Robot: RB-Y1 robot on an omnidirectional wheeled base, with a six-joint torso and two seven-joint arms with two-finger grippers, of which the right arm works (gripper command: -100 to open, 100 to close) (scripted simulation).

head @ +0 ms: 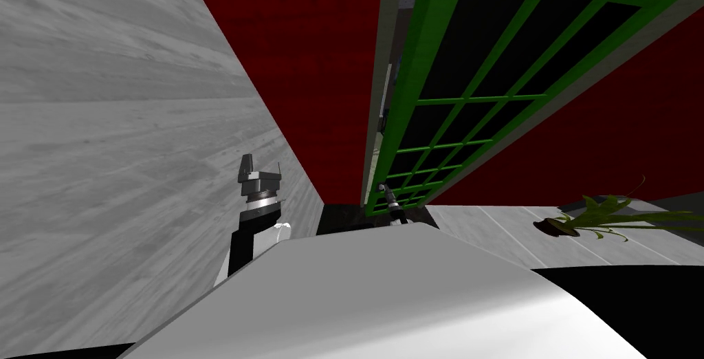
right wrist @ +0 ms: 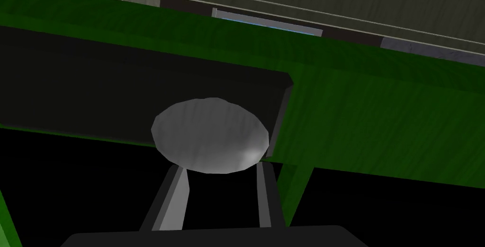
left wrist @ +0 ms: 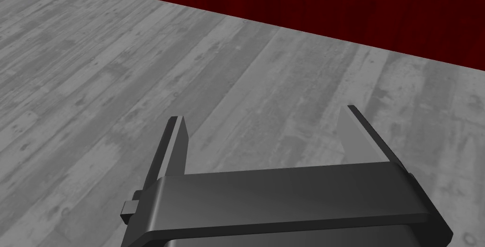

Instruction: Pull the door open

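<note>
**Door** (head: 421, 45): green frame with a grid of thin green bars around dark panes, set in a red wall (head: 302, 45). Its long axis is upright. In the head view it runs from just ahead of me up toward the far right corner. Its handle-side edge stands slightly off the grey jamb (head: 377, 66), leaving a narrow gap.

**Knob** (right wrist: 211, 135): round, plain grey, on a dark plate (right wrist: 118, 83) at the door's (right wrist: 379, 116) green edge rail. Its face is turned toward the right hand.

**Right gripper** (head: 393, 203): low against the door's handle side. In its wrist view the right gripper (right wrist: 218, 166) has its fingers (right wrist: 174, 197) drawn in, pinching the knob from both sides.

**Left gripper** (head: 262, 166): to my left, well apart from the door. In its wrist view the left gripper (left wrist: 265, 121) hangs over the grey plank floor (left wrist: 118, 69) with jaws spread wide, holding nothing.

**Plant** (head: 598, 216): green leaves in a dark pot, on the floor to the right of the door.
</note>
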